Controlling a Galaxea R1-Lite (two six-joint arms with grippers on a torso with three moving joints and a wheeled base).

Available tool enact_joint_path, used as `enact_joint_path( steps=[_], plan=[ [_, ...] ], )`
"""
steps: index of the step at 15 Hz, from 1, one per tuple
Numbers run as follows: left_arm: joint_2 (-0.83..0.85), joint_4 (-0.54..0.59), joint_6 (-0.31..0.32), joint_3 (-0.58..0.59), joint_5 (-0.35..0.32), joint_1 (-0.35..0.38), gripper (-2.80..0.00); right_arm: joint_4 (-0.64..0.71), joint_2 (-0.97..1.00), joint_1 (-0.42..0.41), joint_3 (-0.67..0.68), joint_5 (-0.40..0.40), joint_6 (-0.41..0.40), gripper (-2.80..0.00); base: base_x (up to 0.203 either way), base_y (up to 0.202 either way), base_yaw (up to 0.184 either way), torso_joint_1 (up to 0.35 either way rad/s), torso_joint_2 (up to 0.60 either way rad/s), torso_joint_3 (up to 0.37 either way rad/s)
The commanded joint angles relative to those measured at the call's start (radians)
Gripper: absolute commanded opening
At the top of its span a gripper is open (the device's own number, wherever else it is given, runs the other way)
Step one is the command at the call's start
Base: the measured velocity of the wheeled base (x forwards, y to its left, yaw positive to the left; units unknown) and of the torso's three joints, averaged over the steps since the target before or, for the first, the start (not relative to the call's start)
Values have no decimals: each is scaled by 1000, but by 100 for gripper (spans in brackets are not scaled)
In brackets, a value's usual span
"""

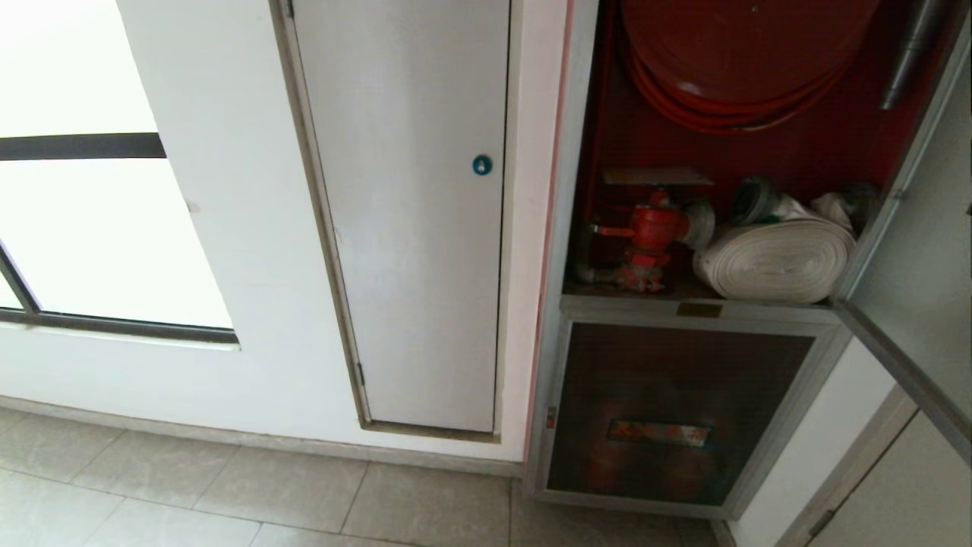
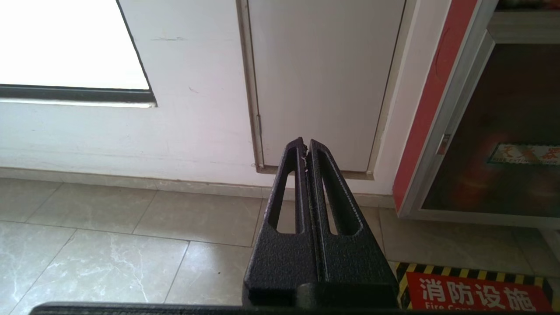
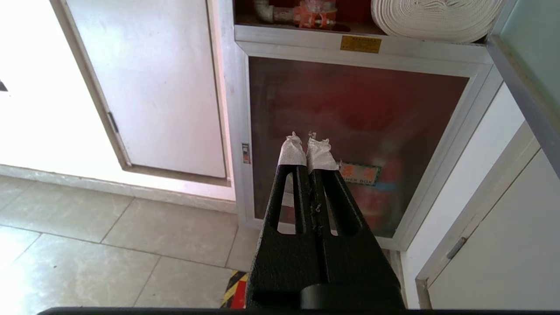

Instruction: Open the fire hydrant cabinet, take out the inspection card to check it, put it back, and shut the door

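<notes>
cabinet (image 1: 699, 308) door (image 1: 911, 304) hangs open on the right; left gripper (image 2: 305, 146) and right gripper (image 3: 308, 142) both pressed together, empty.

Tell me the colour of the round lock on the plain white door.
Blue, on the lock of the white door; head view shows it best.

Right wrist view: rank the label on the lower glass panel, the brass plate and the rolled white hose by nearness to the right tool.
1. Label on the lower glass panel, beside the right tool.
2. Brass plate, on the frame above.
3. Rolled white hose, on the shelf.
</notes>
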Motion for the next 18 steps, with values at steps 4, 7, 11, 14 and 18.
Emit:
enact_joint_path(
  steps=[4,7,11,14,18],
  plan=[
    [1,0,0,0,0,0,-280,16,34,0,-99,4,-6,-280,0,0,0,0,0,0],
    [1,0,0,0,0,0,-280,24,209,-4,-224,-5,-7,-280,0,0,0,0,0,0],
    [1,0,0,0,0,0,-280,-21,407,-10,-355,-135,-6,-280,0,0,0,0,0,0],
    [1,0,0,0,0,0,-280,-145,553,-11,-419,-330,-4,-280,0,0,0,0,0,0],
    [0,0,0,0,0,0,-280,-192,650,-11,-492,-542,-5,-280,0,0,0,0,0,0]
  ],
)
